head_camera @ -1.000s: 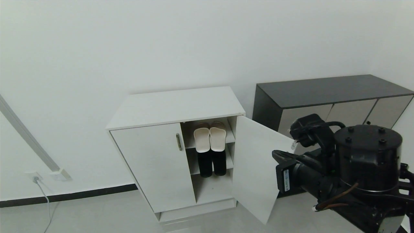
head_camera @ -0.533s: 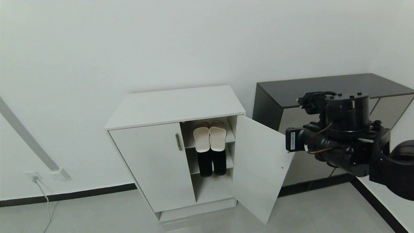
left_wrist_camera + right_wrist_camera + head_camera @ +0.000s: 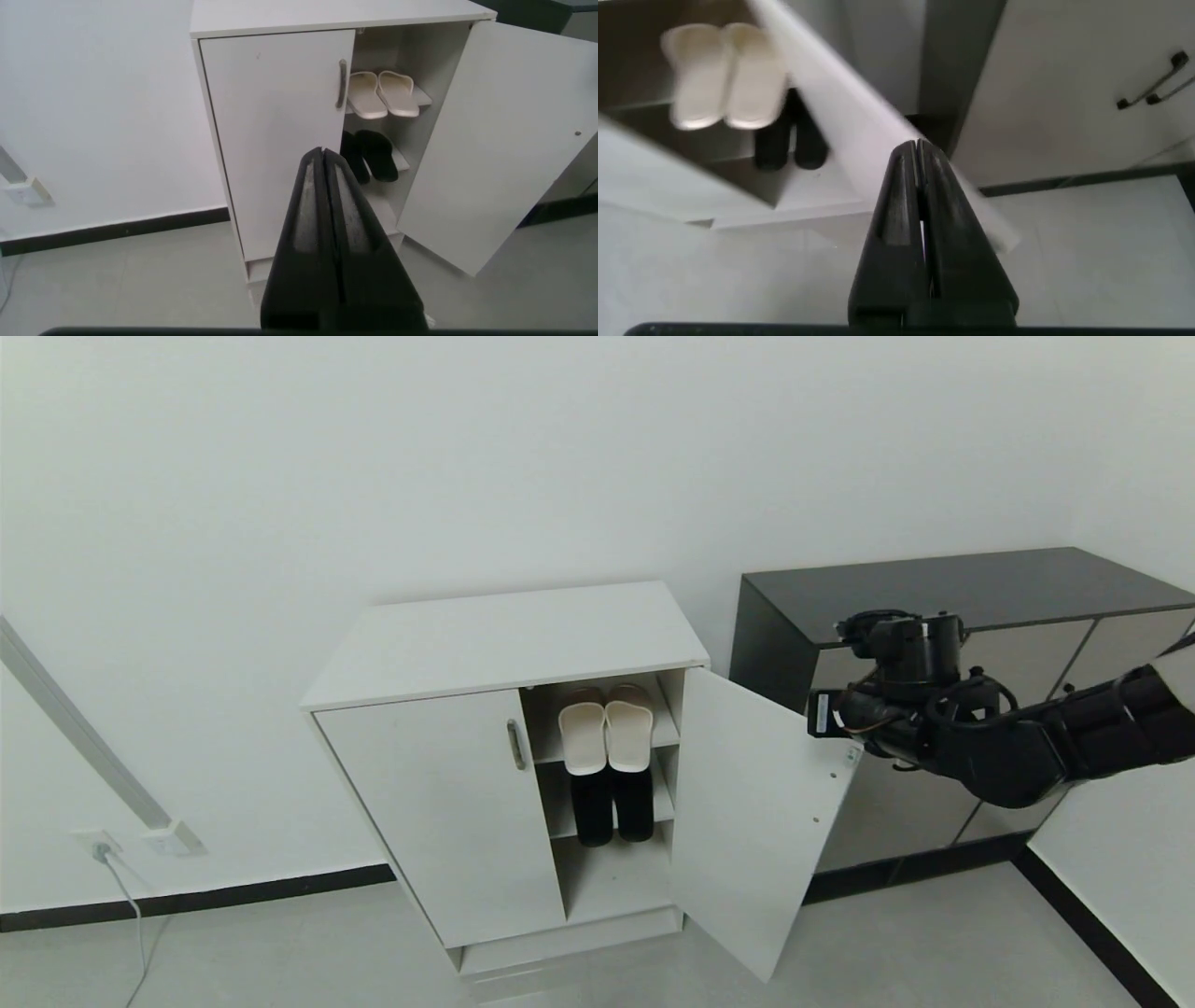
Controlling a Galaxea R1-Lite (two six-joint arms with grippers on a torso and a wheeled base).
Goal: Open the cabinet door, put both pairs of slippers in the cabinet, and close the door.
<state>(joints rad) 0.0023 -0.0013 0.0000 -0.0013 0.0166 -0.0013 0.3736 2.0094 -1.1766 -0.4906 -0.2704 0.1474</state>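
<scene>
- Risk?
- Right jaws, pressed together, sit by the open door's (image 3: 747, 821) top outer corner. They could slip off that edge, or slam the door onto heels that seem to stick out.
- Left jaws?
- Together too, well back from the cabinet (image 3: 504, 639).
- Counts?
- One cabinet, two doors, one open. Two pairs inside: white slippers (image 3: 605, 737) on the upper shelf (image 3: 665, 730), black slippers (image 3: 611, 807) below.

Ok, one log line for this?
white slippers: upper shelf | black slippers: shelf below | right door: open | right end effector: shut, by door edge | left end effector: shut
</scene>
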